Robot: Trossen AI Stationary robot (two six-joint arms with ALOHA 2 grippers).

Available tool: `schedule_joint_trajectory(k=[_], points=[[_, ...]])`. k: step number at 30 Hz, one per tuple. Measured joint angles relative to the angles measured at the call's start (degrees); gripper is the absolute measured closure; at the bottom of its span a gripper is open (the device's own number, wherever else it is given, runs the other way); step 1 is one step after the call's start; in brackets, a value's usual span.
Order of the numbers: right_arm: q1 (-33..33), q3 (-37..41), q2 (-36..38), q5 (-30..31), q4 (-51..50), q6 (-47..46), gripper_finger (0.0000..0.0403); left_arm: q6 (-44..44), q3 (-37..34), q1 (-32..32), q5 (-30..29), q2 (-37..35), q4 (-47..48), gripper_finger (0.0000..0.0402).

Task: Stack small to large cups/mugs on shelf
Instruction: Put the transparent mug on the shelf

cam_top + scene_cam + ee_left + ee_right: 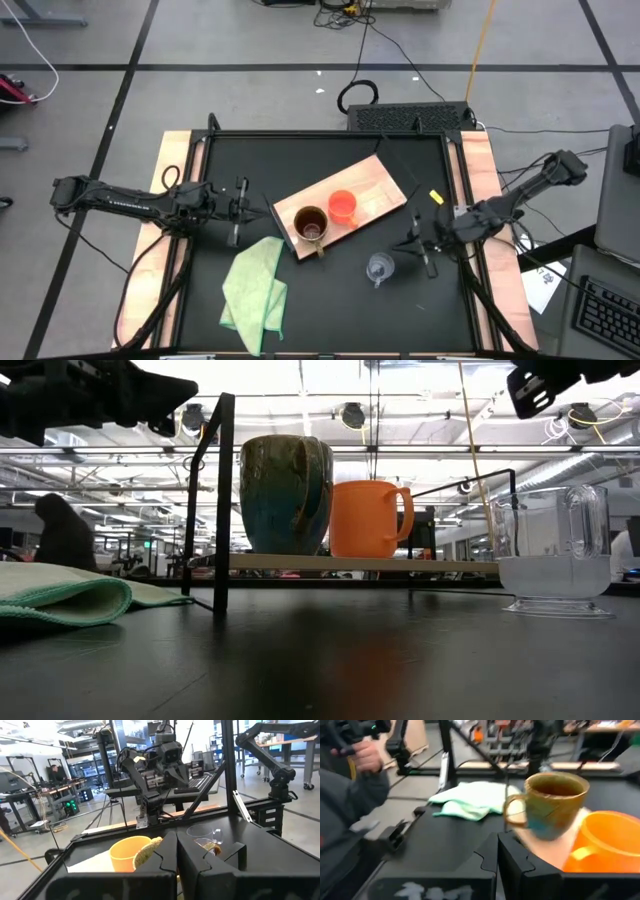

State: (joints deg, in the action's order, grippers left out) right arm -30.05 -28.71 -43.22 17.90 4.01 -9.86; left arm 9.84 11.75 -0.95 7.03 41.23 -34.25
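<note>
Both grippers, left (243, 208) and right (420, 247), are clenched empty; the right should open wide around the glass (379, 268) just beside its fingers.

Seen from above, the dark six-joint left arm (130, 200) enters from the nine o'clock side and lies almost flat, pointing toward three o'clock. Its dark two-finger left gripper (241, 209) has the fingers pressed together and holds nothing. The dark six-joint right arm (520, 190) comes in from about two o'clock and bends down toward eight o'clock. Its dark two-finger right gripper (418, 245) is also closed tight and empty. Both grippers hang above the table surface, one at each side, well apart from each other.
</note>
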Motion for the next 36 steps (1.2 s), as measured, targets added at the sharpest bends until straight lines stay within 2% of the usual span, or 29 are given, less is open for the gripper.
schedule_joint_trajectory(k=[4,7,12,15,21,33,36], points=[[1.24,-2.26,-2.98,-4.45,-5.80,-3.54,0.0402,-0.45,0.00,0.00,0.00,0.00,-0.05,0.0394],[1.64,-4.37,-5.06,-4.73,-11.20,-6.36,0.0390,-1.05,0.00,0.00,-0.02,0.00,-0.01,0.0397],[1.64,-8.46,-8.19,-5.17,-17.92,-9.50,0.0339,-1.65,0.00,0.00,-0.02,0.00,0.02,0.0393],[2.15,-10.51,-10.07,-9.04,-20.68,-11.20,0.0301,-1.59,0.00,0.00,-0.04,0.00,0.04,0.0392],[6.35,-14.45,-15.49,-10.86,-27.11,-15.01,0.0251,-1.59,0.00,0.00,-0.04,0.00,0.17,0.0394],[14.32,-19.37,-25.29,-21.07,-33.34,-16.26,0.0239,-1.58,0.00,0.00,0.07,0.00,1.60,0.0389],[15.17,-19.37,-26.35,-21.20,-34.49,-17.34,0.0238,-1.58,0.00,0.00,0.26,-0.02,1.62,0.0391]])
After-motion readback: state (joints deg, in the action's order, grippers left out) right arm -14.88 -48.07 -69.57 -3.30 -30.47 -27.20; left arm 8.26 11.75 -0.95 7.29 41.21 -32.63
